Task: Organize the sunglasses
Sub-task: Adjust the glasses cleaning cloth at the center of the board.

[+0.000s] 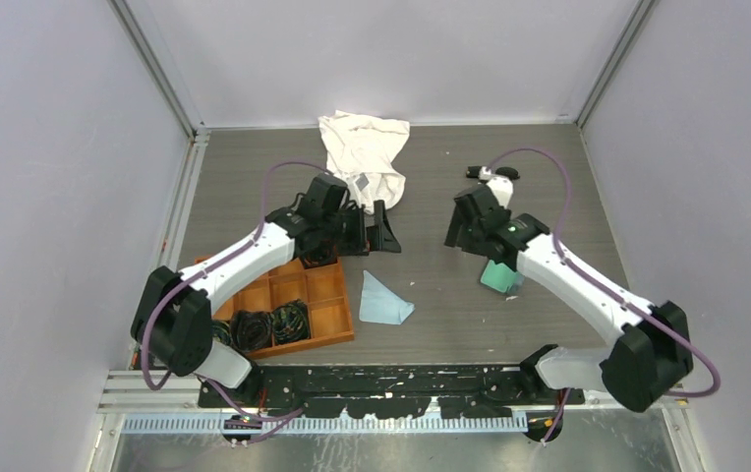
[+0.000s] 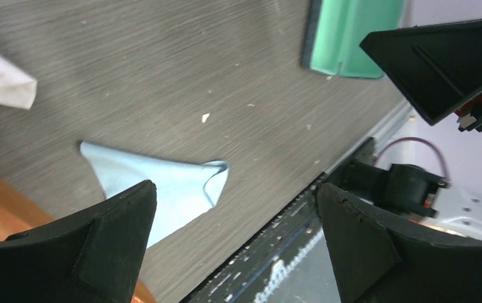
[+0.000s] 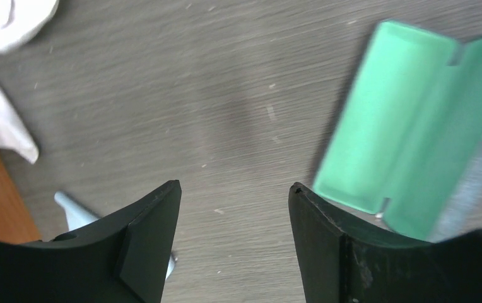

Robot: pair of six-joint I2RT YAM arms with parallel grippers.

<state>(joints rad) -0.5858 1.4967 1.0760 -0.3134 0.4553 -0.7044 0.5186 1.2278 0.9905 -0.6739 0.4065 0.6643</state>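
- Hovering over the middle of the table, the left gripper (image 1: 372,236) has its fingers spread with nothing between them; its wrist view looks down on a crumpled light-blue cleaning cloth (image 2: 163,180).
- The right gripper (image 1: 462,234) also hangs with its fingers apart and empty. In its wrist view, bare table lies below and the open glasses case (image 3: 390,120) sits at about 2 o'clock.
- The sunglasses (image 1: 505,174) lie at about 1 o'clock from the table's centre, towards the far edge. They are at roughly 12 o'clock from the right gripper and partly crossed by that arm's purple cable. Neither gripper touches them, and neither wrist view shows them.
- The case (image 1: 501,277) lies at about 4 o'clock from the table's centre with its mint lining up, partly hidden under the right forearm.
- A white cloth (image 1: 364,157) is bunched at 12 o'clock. An orange compartment tray (image 1: 324,285) holding black coiled bundles (image 1: 254,329) sits at 8 o'clock.
- Judged as handling, the sunglasses look light, small and rigid, with thin arms that could flex and smooth lenses that could scratch or slip.
- The bridge or the frame rim at a hinge seems the safest place to grip, closing gently rather than on a lens. Their folded or open state is too small to tell.
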